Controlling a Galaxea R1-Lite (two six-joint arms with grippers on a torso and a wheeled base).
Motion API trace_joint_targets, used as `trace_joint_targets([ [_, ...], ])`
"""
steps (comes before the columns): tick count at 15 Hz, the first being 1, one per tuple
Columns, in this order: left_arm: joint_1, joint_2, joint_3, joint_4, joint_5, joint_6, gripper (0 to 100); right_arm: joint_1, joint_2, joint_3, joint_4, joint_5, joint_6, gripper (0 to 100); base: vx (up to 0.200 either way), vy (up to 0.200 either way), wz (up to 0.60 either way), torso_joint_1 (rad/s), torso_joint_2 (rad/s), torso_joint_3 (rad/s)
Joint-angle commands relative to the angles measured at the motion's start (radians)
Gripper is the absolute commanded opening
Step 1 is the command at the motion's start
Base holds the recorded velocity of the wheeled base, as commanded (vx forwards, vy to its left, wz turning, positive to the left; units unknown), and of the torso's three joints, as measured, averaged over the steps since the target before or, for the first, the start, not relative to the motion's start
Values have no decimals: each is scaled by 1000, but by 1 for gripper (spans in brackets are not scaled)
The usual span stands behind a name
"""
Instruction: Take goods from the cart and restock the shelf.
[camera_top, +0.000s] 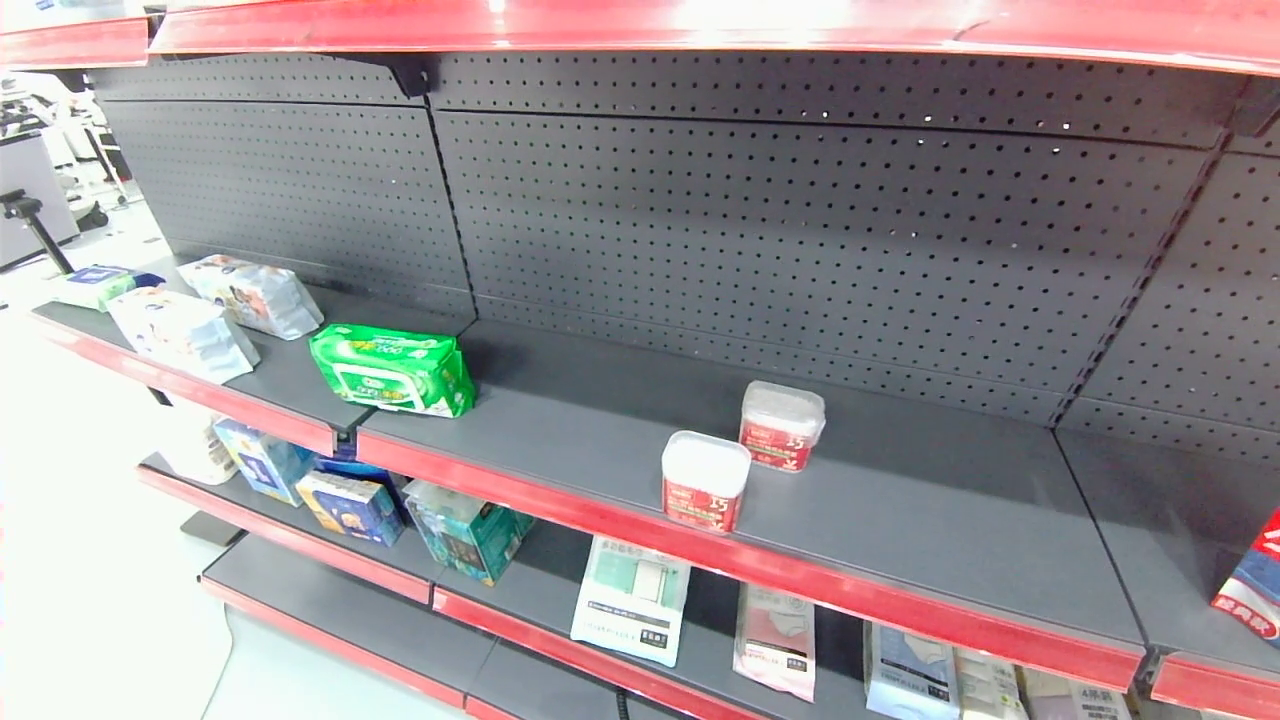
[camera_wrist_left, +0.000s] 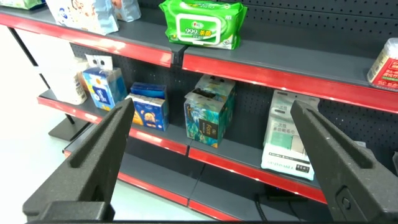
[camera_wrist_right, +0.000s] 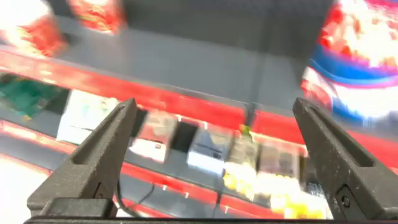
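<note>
Shelf boards of dark grey metal with red front lips (camera_top: 560, 505) ran across the head view, backed by a black perforated panel (camera_top: 800, 230). On the middle board a green plastic pack of wet wipes (camera_top: 392, 368) lay across the seam between two sections. To its left a white soft pack (camera_top: 182, 333) lay at the front edge and a second white soft pack (camera_top: 255, 295) behind it. Further right, a small red-labelled tub with a white lid (camera_top: 705, 480) stood at the lip, and a matching tub (camera_top: 782, 425) stood just behind it, not touching. A red, white and blue bag (camera_top: 1255, 585) showed at the far right. The board below carried blue cardboard boxes (camera_top: 350, 505), a teal box (camera_top: 465, 530) and a flat white packet (camera_top: 632, 598). The left gripper (camera_wrist_left: 211, 162) hung before that lower board, its black fingers (camera_wrist_left: 99, 155) wide apart and holding nothing. The right gripper (camera_wrist_right: 214, 162) was likewise spread and empty, near the bag.
</note>
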Motion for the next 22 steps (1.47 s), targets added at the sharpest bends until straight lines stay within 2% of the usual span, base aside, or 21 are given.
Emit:
trace_joint_targets([
  [1, 1, -1, 0, 0, 0, 0, 100, 1, -25, 2, 0, 0, 11, 100, 0, 0, 0, 0, 0, 0],
  [7, -1, -1, 0, 0, -1, -5, 100, 1, -25, 4, 0, -3, 19, 100, 0, 0, 0, 0, 0, 0],
  [17, -1, -1, 0, 0, -1, -2, 100, 1, -25, 4, 0, -3, 19, 100, 0, 0, -600, 6, 1, 1],
  [22, -1, 4, -2, 0, -3, -3, 100, 1, -25, 4, 0, -3, 20, 100, 0, 0, 0, 0, 0, 0],
])
